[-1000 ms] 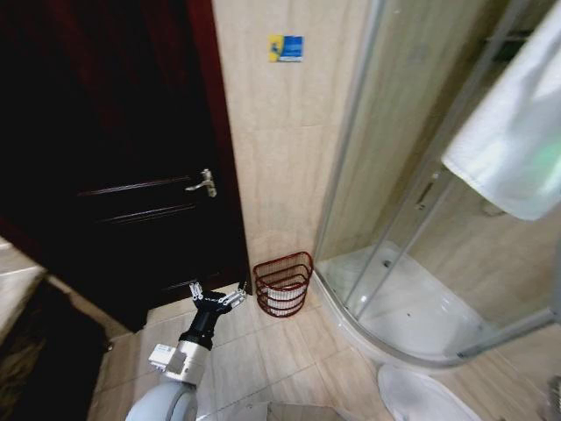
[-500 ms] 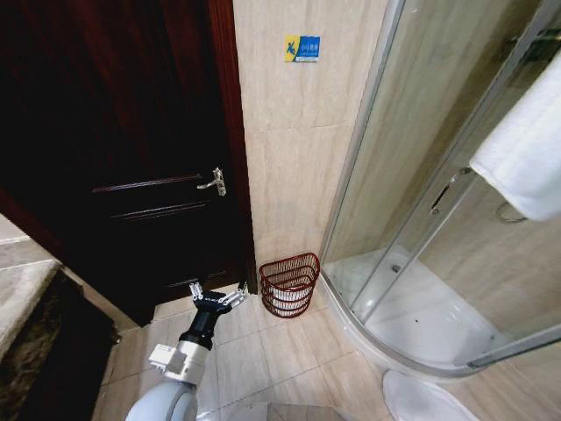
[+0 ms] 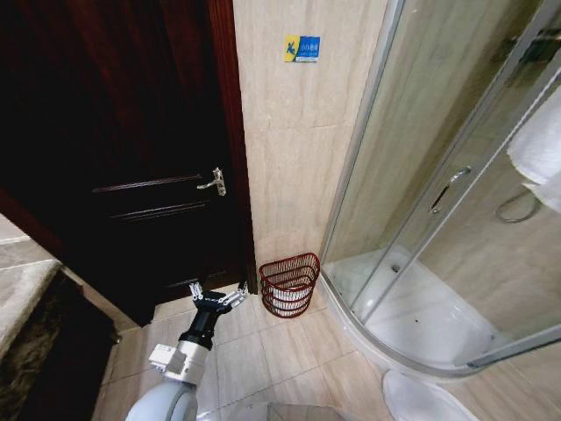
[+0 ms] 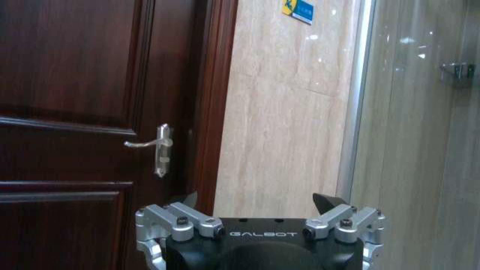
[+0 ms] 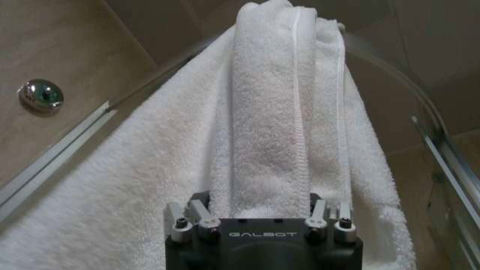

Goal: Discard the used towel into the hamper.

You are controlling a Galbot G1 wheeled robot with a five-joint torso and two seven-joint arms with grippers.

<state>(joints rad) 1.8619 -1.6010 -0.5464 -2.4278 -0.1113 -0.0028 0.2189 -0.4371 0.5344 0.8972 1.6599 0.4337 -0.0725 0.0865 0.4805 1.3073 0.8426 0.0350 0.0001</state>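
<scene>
**Towel mostly out of head view; hamper position unchanged**

Versus 0.5 s ago: the white towel has slid toward the right edge of the head view; camera framing is unchanged. In the right wrist view the right gripper is closing on a fold of the towel. The left gripper hangs low, jaws spread, empty. The hamper stands on the floor between door and shower enclosure. "GALBOT" reads on both grippers. The blue wall sticker is illegible.
</scene>
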